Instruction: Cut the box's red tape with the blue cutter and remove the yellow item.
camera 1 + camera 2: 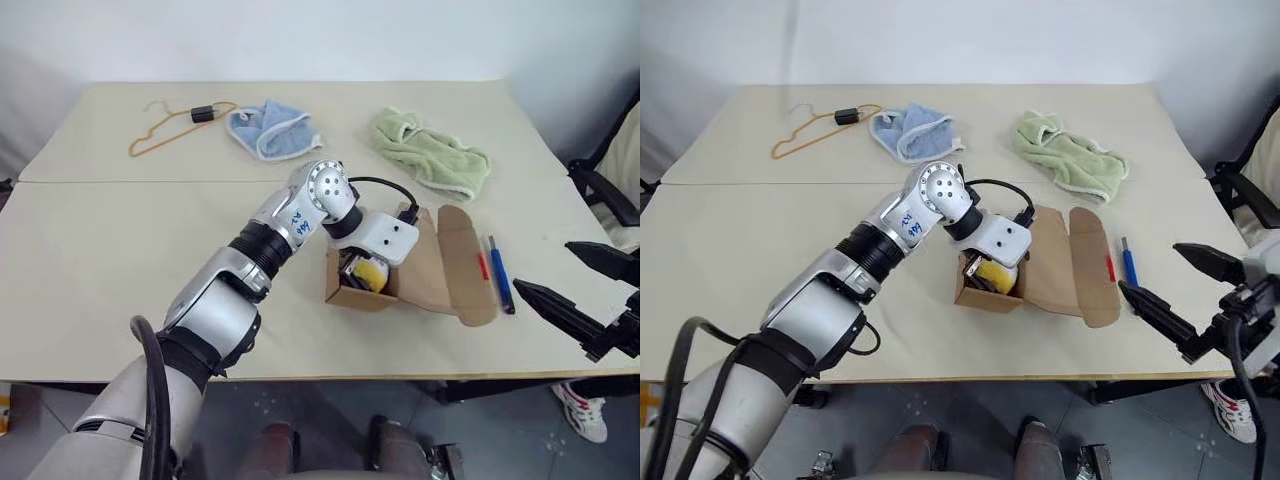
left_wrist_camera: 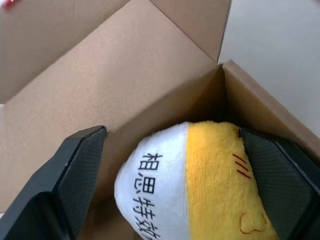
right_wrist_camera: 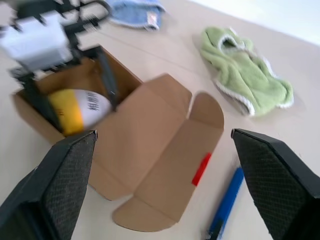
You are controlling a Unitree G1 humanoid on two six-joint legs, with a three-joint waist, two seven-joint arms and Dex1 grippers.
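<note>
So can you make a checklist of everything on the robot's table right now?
Surface: beige table, seam across it.
Job's things: box open, flaps spread; yellow toy inside; red tape on a flap; blue cutter beside the box.
Clutter: orange hanger, blue cloth, green towel at the far side.
Hands: left hand open, fingers either side of the toy; right hand open, off to the side.
Cables: black cable on the left wrist.
Surroundings: white wall, a shoe on the floor.
</note>
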